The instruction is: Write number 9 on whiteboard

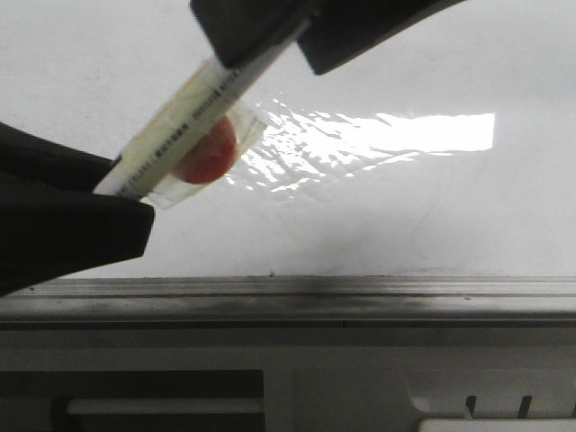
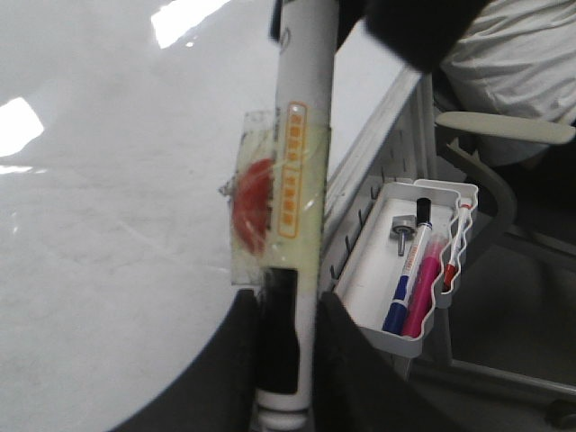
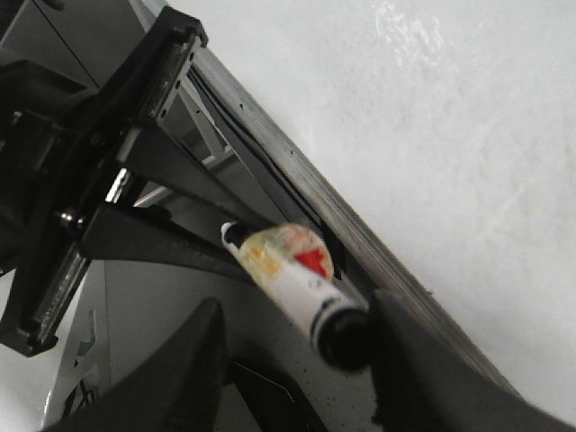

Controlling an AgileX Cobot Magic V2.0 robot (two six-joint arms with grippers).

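A white marker (image 1: 193,121) with a yellowish taped label and a red patch hangs slanted over the whiteboard (image 1: 405,216). My left gripper (image 1: 112,184) is shut on the marker's lower, black-banded end, which is plain in the left wrist view (image 2: 288,351). My right gripper (image 1: 301,31) stands at the marker's upper end. In the right wrist view (image 3: 297,360) its fingers are spread wide, and the black end of the marker (image 3: 337,333) lies between them, close to one finger. No number 9 shows on the board in any view.
A grey metal rail (image 1: 360,301) runs along the board's near edge. Beside the board hangs a white tray (image 2: 369,261) holding several spare pens. A bright glare patch (image 1: 432,130) lies on the board.
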